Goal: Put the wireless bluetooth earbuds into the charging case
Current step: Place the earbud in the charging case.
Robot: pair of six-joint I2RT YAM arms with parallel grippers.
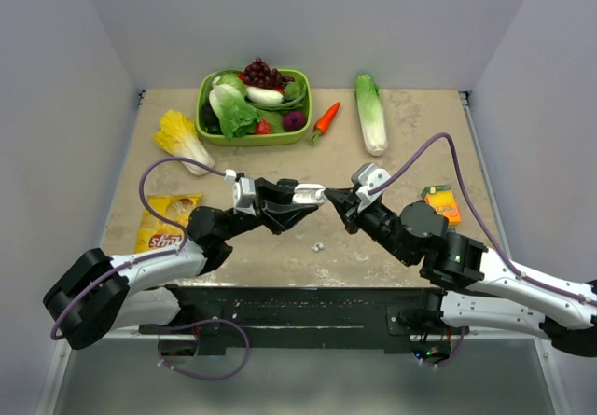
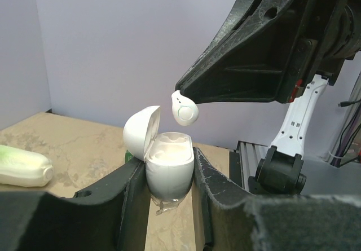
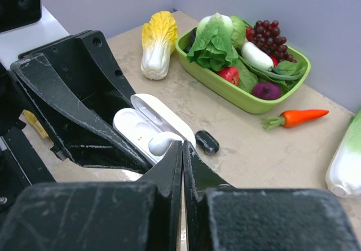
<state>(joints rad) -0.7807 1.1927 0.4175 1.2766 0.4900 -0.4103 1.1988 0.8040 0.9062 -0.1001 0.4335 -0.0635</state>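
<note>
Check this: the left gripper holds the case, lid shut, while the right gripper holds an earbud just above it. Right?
No: the lid is open, as the left wrist view shows. The left gripper does hold the case, the right gripper an earbud just above it.

Tan mottled counter (image 1: 410,145), seen from above. Green basket (image 1: 252,141) at 12 o'clock, heaped with leafy lettuce (image 1: 233,112), dark grapes (image 1: 258,70), a white radish-like piece (image 1: 264,96) and a purple bulb (image 1: 295,119). Carrot (image 1: 326,118) just beside the basket at its 3 o'clock. Long green-white cabbage (image 1: 371,113) at 1 o'clock. Yellow-leaved cabbage (image 1: 179,137) at 10 o'clock. Yellow chip bag (image 1: 166,221) at 8 o'clock. Orange packet (image 1: 442,202) at 3 o'clock. Small black oval piece (image 3: 207,141) near centre; kind unclear.
</note>
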